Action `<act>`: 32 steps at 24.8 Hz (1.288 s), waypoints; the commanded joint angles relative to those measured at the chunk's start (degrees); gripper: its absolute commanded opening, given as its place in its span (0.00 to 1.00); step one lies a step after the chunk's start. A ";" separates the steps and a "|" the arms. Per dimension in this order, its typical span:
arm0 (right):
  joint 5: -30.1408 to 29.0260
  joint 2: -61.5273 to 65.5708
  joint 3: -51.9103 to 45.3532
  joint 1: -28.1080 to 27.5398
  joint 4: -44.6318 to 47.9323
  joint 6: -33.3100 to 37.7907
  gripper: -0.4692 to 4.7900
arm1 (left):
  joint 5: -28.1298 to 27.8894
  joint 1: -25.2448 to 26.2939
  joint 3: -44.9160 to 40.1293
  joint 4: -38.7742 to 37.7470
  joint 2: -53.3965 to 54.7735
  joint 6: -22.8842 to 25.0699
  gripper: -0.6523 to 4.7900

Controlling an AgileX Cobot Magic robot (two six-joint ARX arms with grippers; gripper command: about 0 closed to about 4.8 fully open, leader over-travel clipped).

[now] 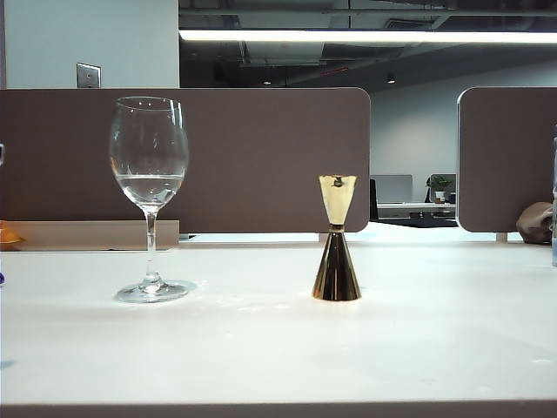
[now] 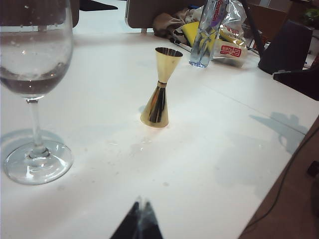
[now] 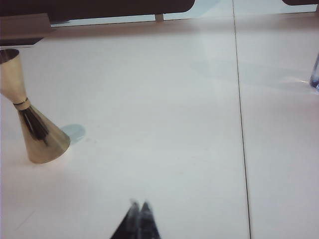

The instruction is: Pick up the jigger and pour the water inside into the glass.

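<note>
- Jigger (image 1: 336,252) stood upright on the white table (image 1: 418,348), gold and shiny, right of the middle in my exterior view, with nothing holding it.
- Well apart from it on the left stood the glass (image 1: 149,187), upright on its foot, with water (image 1: 150,185) lying in the lower part of its bowl.
- From the exterior camera I saw neither arm over the table.
- On the left wrist feed I saw the left gripper (image 2: 139,219) as a dark tip with its fingers pressed together, holding nothing, low over the table and short of both the glass and the jigger.
- On the right wrist feed the right gripper (image 3: 138,219) looked the same: fingers together, empty, above bare table, with the jigger off to one side and clear of it.
- A plastic bottle (image 2: 207,35) and some wrappers (image 2: 229,47) sat at the far table edge behind the jigger in the left wrist view.
</note>
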 commanded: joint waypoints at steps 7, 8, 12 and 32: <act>3.67 -9.14 -0.09 -0.17 -10.27 -0.39 0.08 | 0.26 0.09 0.02 -0.17 0.04 0.26 0.11; 5.11 -10.27 -0.09 -0.44 -12.50 -0.37 0.08 | 0.26 0.09 0.02 -0.17 0.04 0.26 0.11; 5.11 -12.37 -0.09 -1.31 -16.90 -0.37 0.08 | 0.26 0.09 0.02 -0.17 0.07 0.26 0.11; 1.03 -12.90 -0.09 -0.74 -17.51 -0.20 0.19 | 0.26 0.09 0.02 -0.17 0.07 0.26 0.11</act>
